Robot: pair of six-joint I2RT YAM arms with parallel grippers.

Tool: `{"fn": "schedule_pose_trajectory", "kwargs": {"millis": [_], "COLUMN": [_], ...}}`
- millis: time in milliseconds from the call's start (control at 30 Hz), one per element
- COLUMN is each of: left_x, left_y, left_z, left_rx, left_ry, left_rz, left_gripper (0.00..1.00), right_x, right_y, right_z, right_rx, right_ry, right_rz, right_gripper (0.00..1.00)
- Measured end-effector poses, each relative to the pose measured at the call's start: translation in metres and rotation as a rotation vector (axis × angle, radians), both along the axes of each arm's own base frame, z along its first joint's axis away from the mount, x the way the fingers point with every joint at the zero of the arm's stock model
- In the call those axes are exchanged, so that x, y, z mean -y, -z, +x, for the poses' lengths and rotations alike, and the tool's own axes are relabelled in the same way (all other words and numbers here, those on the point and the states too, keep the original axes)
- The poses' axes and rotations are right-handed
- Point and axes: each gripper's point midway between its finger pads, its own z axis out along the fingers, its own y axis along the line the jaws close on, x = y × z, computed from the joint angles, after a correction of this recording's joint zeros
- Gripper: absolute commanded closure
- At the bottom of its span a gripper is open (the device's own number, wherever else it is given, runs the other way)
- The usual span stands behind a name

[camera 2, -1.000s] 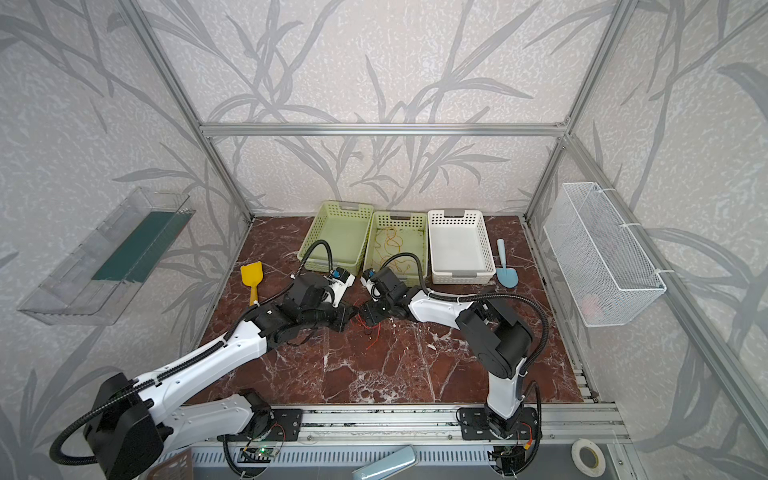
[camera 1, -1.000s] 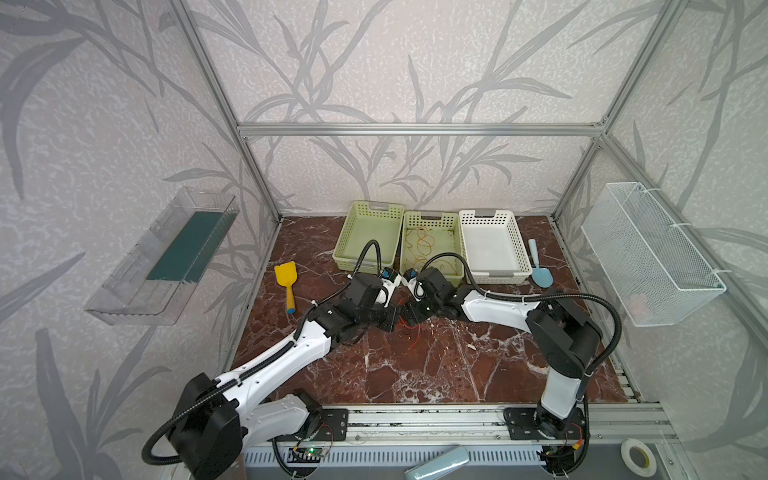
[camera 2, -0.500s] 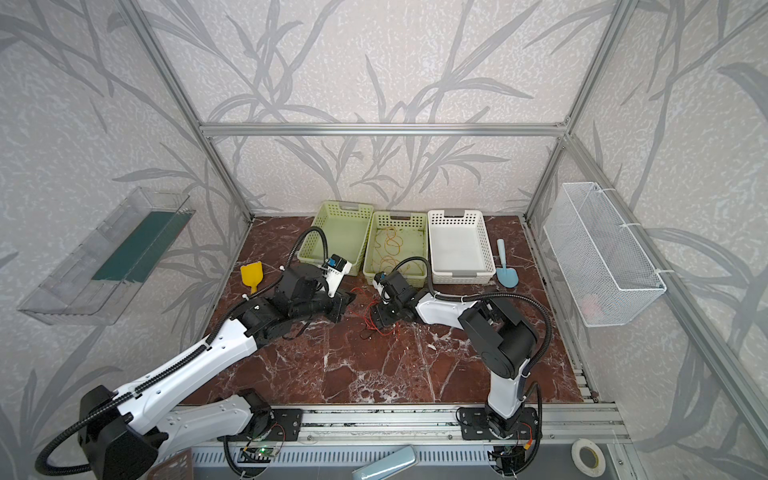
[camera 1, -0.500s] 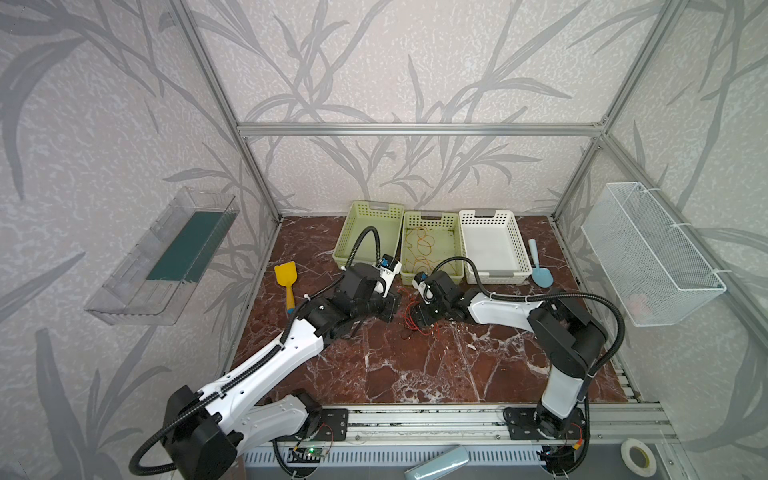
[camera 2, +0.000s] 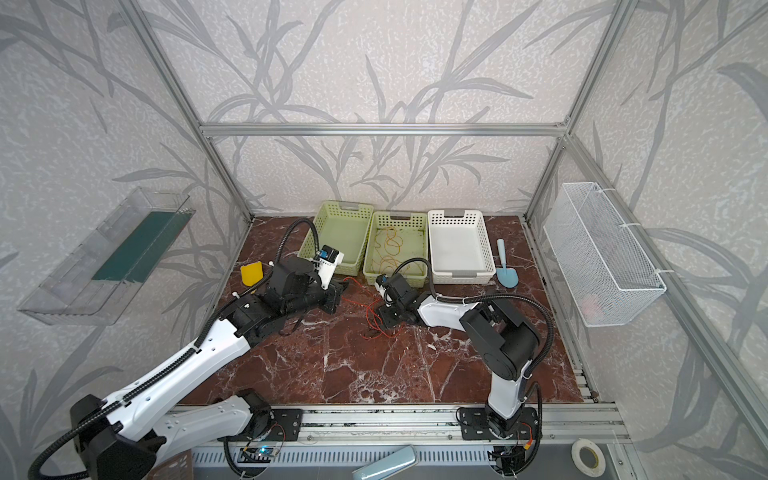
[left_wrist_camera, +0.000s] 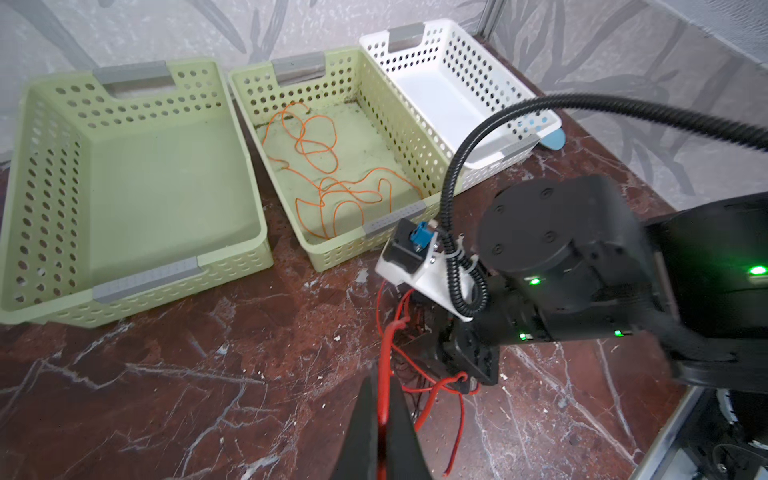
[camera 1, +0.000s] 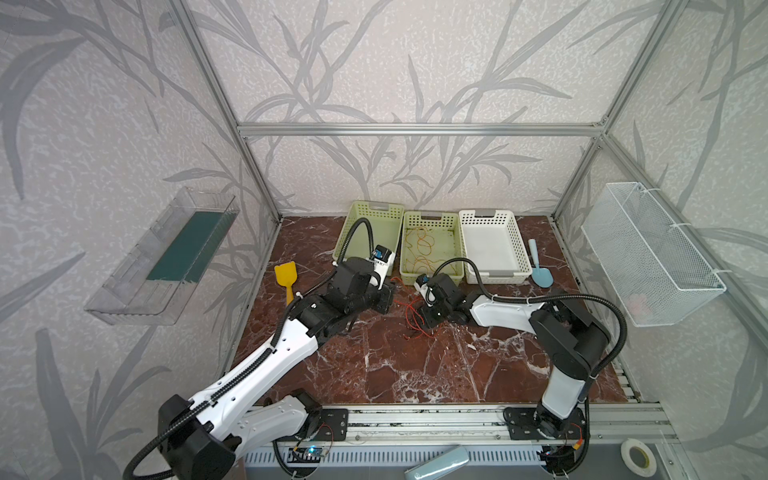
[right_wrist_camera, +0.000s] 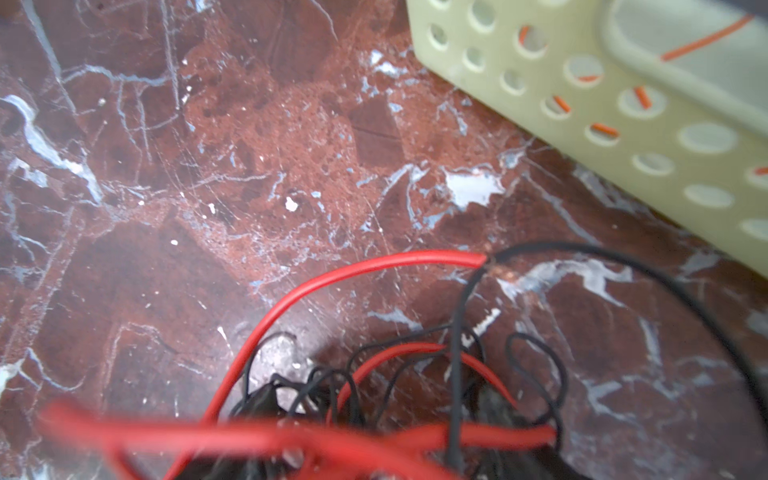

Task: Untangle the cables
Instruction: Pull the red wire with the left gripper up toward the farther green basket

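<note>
- Both top views looked steeply down from high out front, facing the middle green basket [camera 1: 432, 216] by the back wall, and shared the whole floor.
- Left wrist view sat near, angled down onto that basket's front.
- Right wrist view hung very close beside its front corner, facing the floor.

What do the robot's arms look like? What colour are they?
Both the left arm and right arm have white shells with chunky black round joints. A ribbed black hose loops along each. The left end effector has slim black tapered fingers. Tiny green lights glow on the right arm.
</note>
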Motion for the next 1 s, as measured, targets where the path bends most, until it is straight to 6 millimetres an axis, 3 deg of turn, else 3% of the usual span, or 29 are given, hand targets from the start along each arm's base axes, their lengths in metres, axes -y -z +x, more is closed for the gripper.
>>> {"fn": "schedule_pose_trajectory", "kwargs": {"millis": [200,300,733,1000], "left_x": [-0.031,-0.042,-0.044,-0.043], "left_y": [0.067,0.077,0.005,-0.061], "left_z": [-0.002,-0.003,0.001,0.004], "left_rx": [-0.126,-0.152,-0.017,0.104], "left_ry": [-0.121,-0.162,-0.146,-0.118], "left_rz": [0.037,0.040,-0.019,-0.044], "left_gripper": [1.00,1.00,1.00,1.00], "right_x": [0.008,0.009,0.010,0.010], "right_y": [0.001,0.001,0.003,0.003], "right_z": [0.001,0.001,0.000,0.001], "right_rx": [-0.001,0.000,0.004,0.007], "right_ry": [0.012,0.010,0.008,0.008], "right_rz": [-0.019,-0.020,-0.021,-0.019], "right_gripper": [0.26,0.27,0.28,0.28]}}
